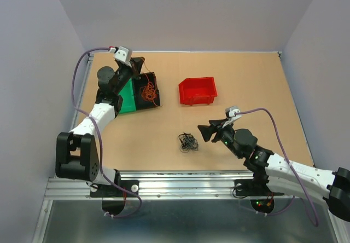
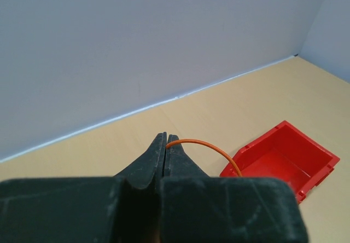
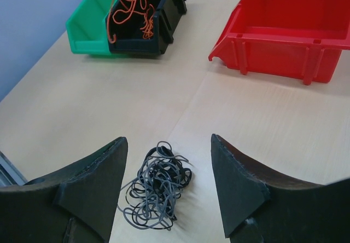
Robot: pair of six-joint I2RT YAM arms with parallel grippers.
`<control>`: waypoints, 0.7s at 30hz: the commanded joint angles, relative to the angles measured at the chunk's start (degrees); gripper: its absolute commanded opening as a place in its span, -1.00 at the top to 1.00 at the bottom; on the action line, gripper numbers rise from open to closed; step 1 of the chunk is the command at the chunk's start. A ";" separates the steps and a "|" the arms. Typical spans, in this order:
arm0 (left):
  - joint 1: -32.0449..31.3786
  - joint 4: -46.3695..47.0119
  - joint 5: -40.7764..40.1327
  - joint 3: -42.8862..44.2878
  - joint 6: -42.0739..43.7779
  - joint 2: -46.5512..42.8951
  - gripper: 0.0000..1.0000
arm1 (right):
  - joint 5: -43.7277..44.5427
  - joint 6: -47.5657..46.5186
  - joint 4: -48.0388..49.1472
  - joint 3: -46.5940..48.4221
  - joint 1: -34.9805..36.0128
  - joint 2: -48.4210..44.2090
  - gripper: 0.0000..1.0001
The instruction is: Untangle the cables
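A small knot of black and grey cables (image 1: 188, 142) (image 3: 156, 188) lies on the table in front of the right arm. My right gripper (image 1: 205, 132) (image 3: 168, 139) is open, just right of the knot and pointing at it, with nothing between its fingers. An orange cable (image 1: 149, 91) (image 3: 128, 7) lies coiled in the black bin (image 1: 156, 79) (image 3: 167, 13), and one strand rises to my left gripper (image 1: 135, 62) (image 2: 165, 139). That gripper is shut on the end of the orange cable (image 2: 205, 144), above the bin's far end.
A green bin (image 1: 127, 98) (image 3: 87, 27) stands against the black bin's left side. A red bin (image 1: 197, 90) (image 3: 284, 29) (image 2: 284, 155) sits in the middle of the table beyond the knot. Walls enclose the table on the left, the far side and the right.
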 commanded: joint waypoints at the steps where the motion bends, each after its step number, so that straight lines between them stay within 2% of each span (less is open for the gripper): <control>1: 0.15 3.84 1.51 -0.17 0.68 -7.82 1.00 | 0.93 -0.76 1.83 -1.11 0.27 -1.09 -0.36; 8: 0.15 -0.20 1.77 3.25 -0.90 -9.59 1.00 | 0.93 -0.76 1.83 -0.76 0.18 -0.65 -0.36; 21: 0.32 -0.90 0.55 6.68 1.47 6.56 1.00 | 1.02 -0.94 1.66 -1.19 0.27 -1.52 -0.36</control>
